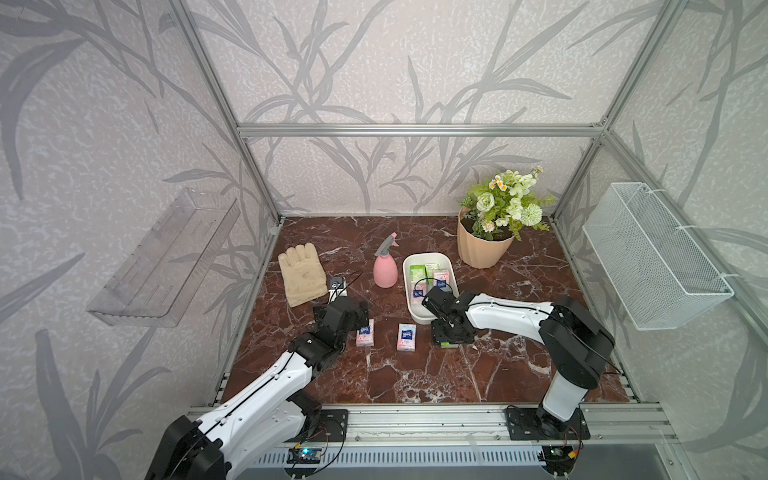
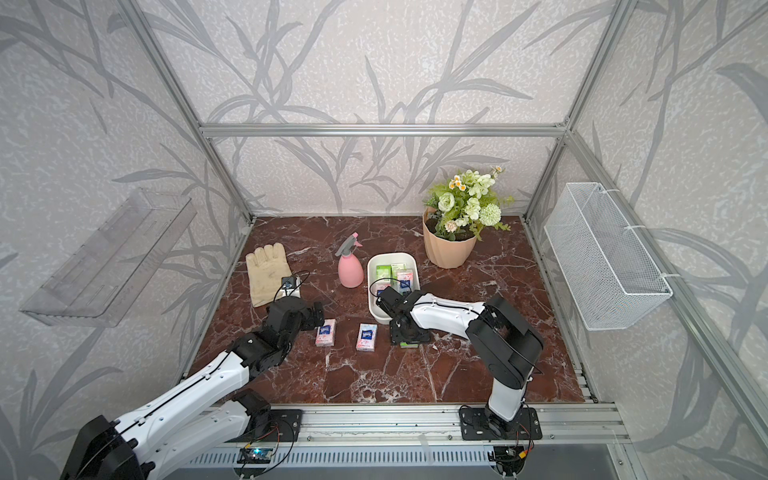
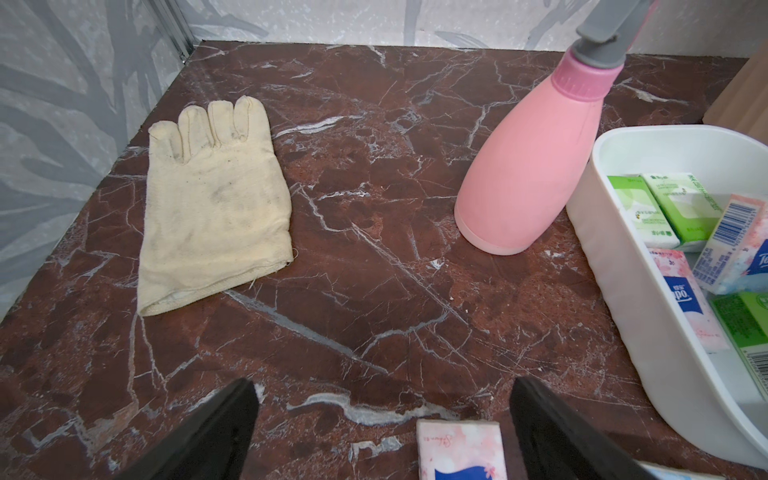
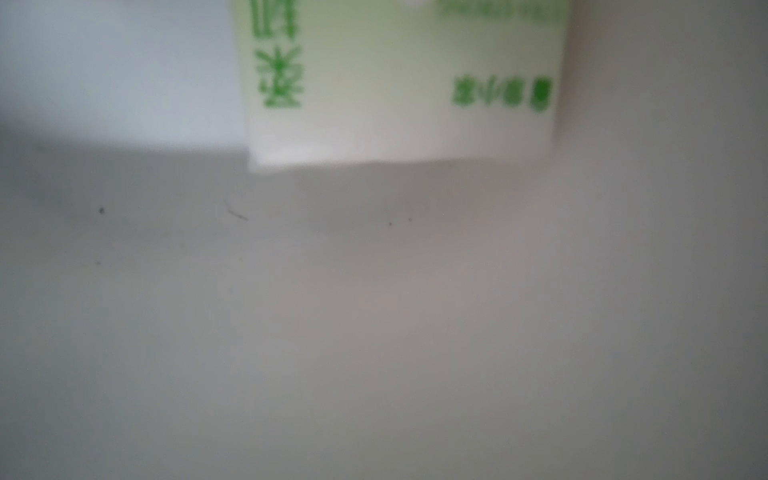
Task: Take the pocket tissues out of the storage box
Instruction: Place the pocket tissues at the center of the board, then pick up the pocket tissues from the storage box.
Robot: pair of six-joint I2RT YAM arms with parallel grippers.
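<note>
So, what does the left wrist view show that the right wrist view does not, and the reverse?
Only the left wrist view: the glove, the pink spray bottle, the marble table, the storage box holding green packets and pink packets, and one pink packet on the table between the open left fingers. Only the right wrist view: a blurred close-up of one green-and-white packet against a plain white surface; no fingers appear. Both: green-and-white tissue packets, though I cannot tell whether it is the same one.
</note>
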